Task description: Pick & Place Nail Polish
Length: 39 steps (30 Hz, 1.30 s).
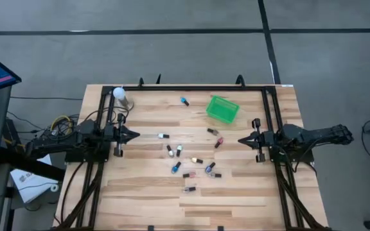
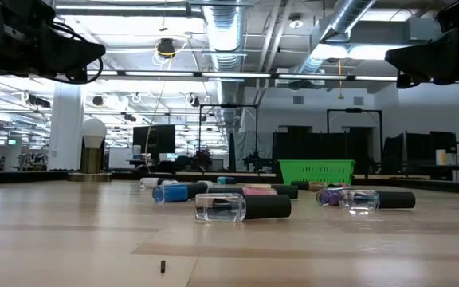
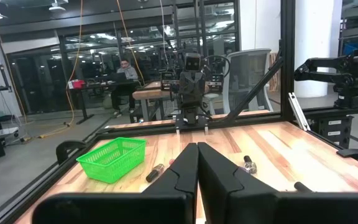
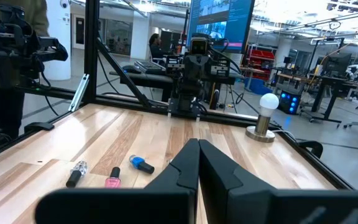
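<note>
left gripper (image 1: 135,135) closed, right gripper (image 1: 241,140) closed

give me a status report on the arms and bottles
Left gripper and right gripper shut, empty, parked at table edges. Small nail polish bottles lie scattered mid-table. Green mesh basket empty.

A wooden table (image 1: 236,192) is being shown from above, framed by black rails. A green basket (image 1: 222,108) is being kept on it, near the far edge. A white ball-topped stand (image 1: 119,96) is being seen at the table's far corner, well apart from the basket. Beyond the table, a seated person (image 3: 124,71) is being glimpsed at a desk.
</note>
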Tool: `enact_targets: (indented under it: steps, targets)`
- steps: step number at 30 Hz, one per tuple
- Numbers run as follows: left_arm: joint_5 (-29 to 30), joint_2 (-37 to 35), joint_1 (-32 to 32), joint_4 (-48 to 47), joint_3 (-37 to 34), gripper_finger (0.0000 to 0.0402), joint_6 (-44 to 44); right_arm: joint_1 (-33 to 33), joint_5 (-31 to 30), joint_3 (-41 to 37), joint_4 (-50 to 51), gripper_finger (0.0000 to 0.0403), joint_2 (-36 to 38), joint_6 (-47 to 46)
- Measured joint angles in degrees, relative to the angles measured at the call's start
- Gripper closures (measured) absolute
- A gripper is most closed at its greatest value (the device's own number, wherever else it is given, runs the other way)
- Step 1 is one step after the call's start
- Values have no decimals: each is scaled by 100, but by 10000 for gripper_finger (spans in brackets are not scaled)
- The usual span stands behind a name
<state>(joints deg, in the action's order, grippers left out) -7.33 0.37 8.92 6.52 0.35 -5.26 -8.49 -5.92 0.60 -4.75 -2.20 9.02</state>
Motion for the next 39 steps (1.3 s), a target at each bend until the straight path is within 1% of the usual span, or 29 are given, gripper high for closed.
enact_targets:
  steps: [28,32,39]
  targets:
    - [1,0,0,11,0,401,32,-1,1,0,2,403,0,0]
    - [0,-1,1,54,-1,401,492,0,1,0,2,403,0,0]
    - [0,-1,-1,92,-1,401,1943,-1,0,0,1,403,0,0]
